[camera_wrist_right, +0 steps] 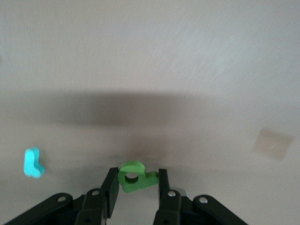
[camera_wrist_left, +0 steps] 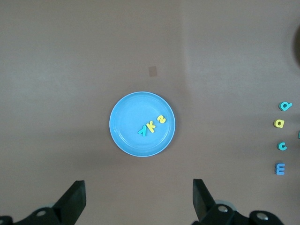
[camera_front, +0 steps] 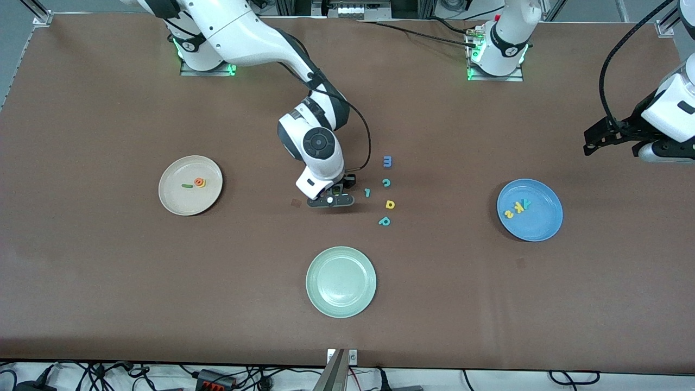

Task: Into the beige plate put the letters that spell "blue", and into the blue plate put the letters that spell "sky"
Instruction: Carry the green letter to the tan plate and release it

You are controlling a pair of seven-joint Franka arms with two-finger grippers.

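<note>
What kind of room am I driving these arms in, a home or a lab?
Likely a robotics lab: two arms bolted to a brown-covered table, aluminium framing at its corners, loose power cables along its edge, small foam letters for sorting.

Looking down from high across the table [camera_front: 108, 304], facing the robot bases. Peering from the left wrist, well above the blue plate [camera_wrist_left: 142, 123], a plate also showing in front. Hovering close over the tabletop from the right wrist.

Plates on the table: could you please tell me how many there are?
3: the beige plate toward the right arm's end, the blue plate toward the left arm's end, and a pale green plate nearest the front camera.
</note>
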